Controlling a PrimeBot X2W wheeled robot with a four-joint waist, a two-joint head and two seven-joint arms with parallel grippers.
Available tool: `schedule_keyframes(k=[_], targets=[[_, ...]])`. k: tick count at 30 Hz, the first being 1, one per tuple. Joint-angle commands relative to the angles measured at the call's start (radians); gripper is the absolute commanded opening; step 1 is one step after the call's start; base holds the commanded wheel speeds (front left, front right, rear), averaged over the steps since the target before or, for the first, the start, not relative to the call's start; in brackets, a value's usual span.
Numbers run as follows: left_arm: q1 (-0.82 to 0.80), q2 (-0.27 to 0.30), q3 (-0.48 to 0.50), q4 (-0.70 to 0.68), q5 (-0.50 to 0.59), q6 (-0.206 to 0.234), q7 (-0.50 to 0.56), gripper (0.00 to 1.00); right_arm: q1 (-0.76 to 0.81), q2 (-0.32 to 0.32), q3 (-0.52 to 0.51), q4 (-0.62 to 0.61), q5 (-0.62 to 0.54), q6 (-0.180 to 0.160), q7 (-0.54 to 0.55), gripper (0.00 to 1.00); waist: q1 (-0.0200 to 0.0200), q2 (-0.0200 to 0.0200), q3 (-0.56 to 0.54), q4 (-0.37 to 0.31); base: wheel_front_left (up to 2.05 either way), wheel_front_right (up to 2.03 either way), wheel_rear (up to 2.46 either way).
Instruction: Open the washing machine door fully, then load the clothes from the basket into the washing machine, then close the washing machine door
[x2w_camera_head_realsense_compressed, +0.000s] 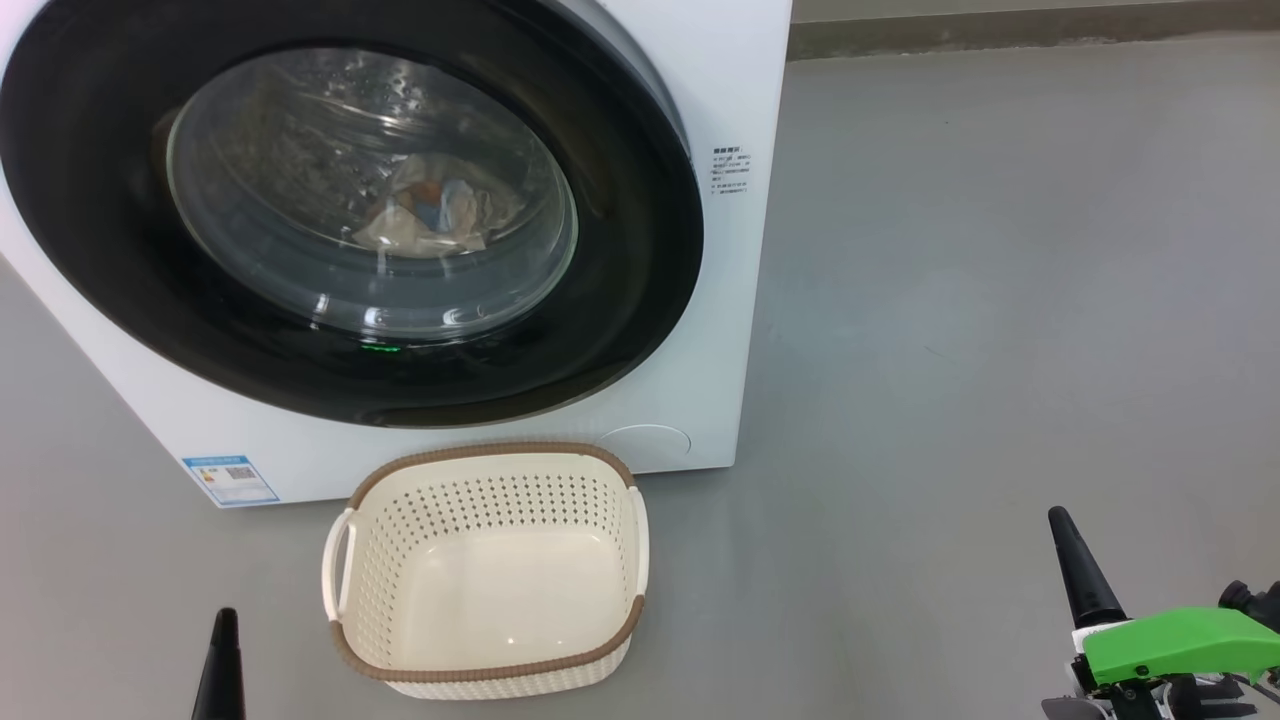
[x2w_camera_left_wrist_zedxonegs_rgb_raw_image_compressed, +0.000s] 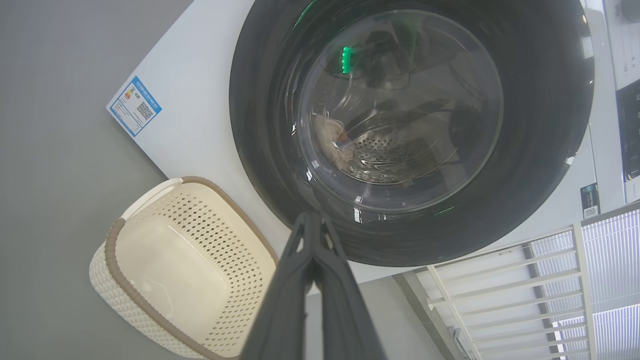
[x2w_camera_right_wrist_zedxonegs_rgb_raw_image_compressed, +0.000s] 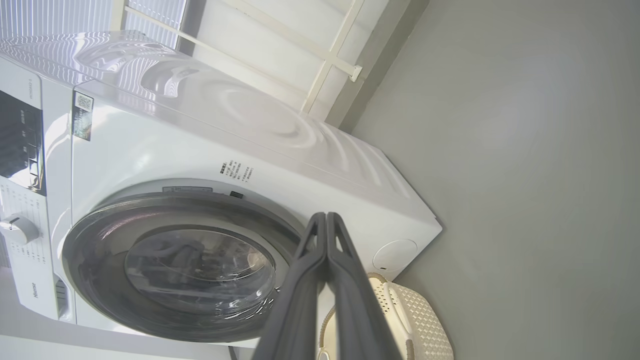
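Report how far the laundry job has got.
Done, by the look of it: the basket is empty, clothes lie behind the glass, and the door sits shut against the washing machine. In hand: nothing; left end effector and right end effector are shut, empty, clear of the door. Left: nothing visible.

A plain laundry corner: a white front-loading washing machine (x2w_camera_head_realsense_compressed: 735, 60) fills the upper left on a smooth grey floor (x2w_camera_head_realsense_compressed: 1000, 300), a cream basket (x2w_camera_head_realsense_compressed: 480, 500) before it, and a white railing (x2w_camera_left_wrist_zedxonegs_rgb_raw_image_compressed: 582, 280) behind the machine.
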Motion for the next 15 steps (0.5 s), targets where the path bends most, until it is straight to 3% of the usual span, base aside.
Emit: schedule_keyframes(k=[1,15], targets=[[-0.048,0.009,0.018,-0.033,-0.032,0.000,0.008,0.00,-0.048,-0.006,0.005,-0.029,0.038,0.001,0.010,0.00,0.0000,-0.0001,-0.001,0.001,0.00,0.00,0.00],[-0.066,-0.001,0.012,-0.039,-0.187,0.000,0.049,0.00,-0.057,0.004,-0.019,-0.032,0.174,0.001,0.052,0.00,0.0000,-0.0001,-0.004,0.012,0.00,0.00,0.00]])
